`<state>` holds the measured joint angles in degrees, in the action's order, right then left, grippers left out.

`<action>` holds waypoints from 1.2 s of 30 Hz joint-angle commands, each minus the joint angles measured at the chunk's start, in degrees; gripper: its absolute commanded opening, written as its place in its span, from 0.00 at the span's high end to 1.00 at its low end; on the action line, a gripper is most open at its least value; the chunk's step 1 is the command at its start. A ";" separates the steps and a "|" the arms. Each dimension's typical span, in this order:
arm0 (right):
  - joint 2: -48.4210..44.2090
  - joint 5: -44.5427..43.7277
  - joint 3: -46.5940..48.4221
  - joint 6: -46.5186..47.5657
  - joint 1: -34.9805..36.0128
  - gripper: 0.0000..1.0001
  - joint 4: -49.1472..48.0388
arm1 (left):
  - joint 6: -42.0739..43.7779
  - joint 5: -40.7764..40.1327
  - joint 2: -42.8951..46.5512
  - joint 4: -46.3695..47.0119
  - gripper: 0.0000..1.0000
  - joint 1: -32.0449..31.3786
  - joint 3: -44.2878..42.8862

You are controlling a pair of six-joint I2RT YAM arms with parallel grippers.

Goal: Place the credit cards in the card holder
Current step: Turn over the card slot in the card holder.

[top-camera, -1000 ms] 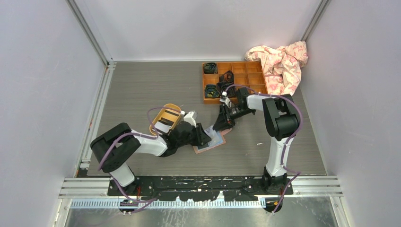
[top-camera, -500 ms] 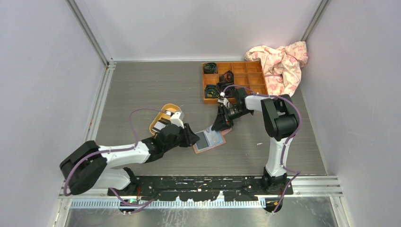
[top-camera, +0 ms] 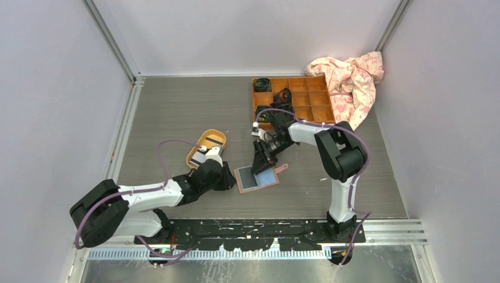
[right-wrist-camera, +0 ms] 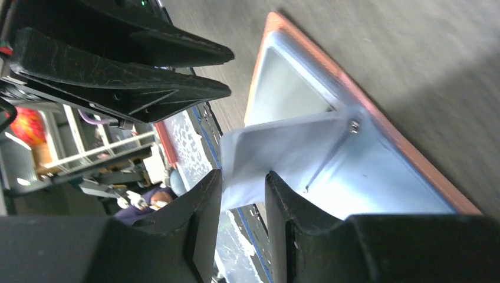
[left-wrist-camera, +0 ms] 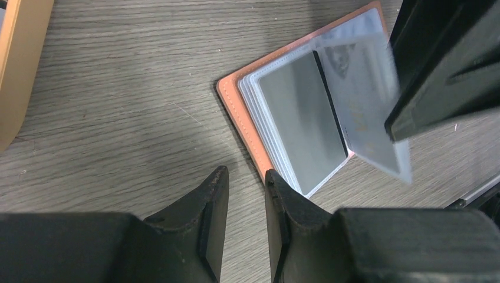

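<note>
The salmon-pink card holder [top-camera: 259, 178] lies open on the table. A silver credit card [left-wrist-camera: 298, 121] with a black stripe sits in its top clear sleeve. My right gripper [top-camera: 258, 167] stands over the holder's far side, open, with the edge of a lifted clear sleeve page [right-wrist-camera: 277, 150] reaching between its tips [right-wrist-camera: 243, 175]. That page [left-wrist-camera: 368, 100] stands tilted up from the holder. My left gripper [top-camera: 230, 178] is just left of the holder, open a little and empty [left-wrist-camera: 245, 174], one tip beside the orange cover edge [left-wrist-camera: 236, 115]. Another striped card [top-camera: 215, 140] lies in the yellow tray.
The yellow oval tray [top-camera: 194, 157] sits behind my left gripper, its rim [left-wrist-camera: 15, 71] close on the left. An orange-brown compartment box [top-camera: 306, 109] with dark items stands at the back, and a crumpled pink cloth [top-camera: 351, 79] lies at the back right.
My left arm drew back to the left, off the card holder. My right gripper moved left over the holder and a clear page now stands lifted. The holder shifted slightly left.
</note>
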<state>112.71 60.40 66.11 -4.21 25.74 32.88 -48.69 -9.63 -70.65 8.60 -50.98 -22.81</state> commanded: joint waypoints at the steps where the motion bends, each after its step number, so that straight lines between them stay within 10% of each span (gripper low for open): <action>1: -3.80 -2.30 3.24 3.99 2.66 0.60 3.48 | 0.69 -1.79 1.10 -0.39 0.70 0.16 -0.38; 19: -6.71 -5.20 3.59 9.88 4.39 0.61 5.33 | 2.92 -1.86 7.84 -3.33 0.69 0.27 0.94; 26: -7.39 -11.73 6.11 15.67 7.46 0.75 9.31 | 8.50 -4.74 12.40 -12.30 0.60 1.38 -3.44; 36: -17.52 -27.42 9.76 24.83 8.73 0.64 6.41 | 11.47 7.90 21.41 -18.43 0.50 18.64 -5.78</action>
<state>102.00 40.07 71.70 14.76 34.06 42.48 -38.81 -7.11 -53.23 -6.96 -36.60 -27.11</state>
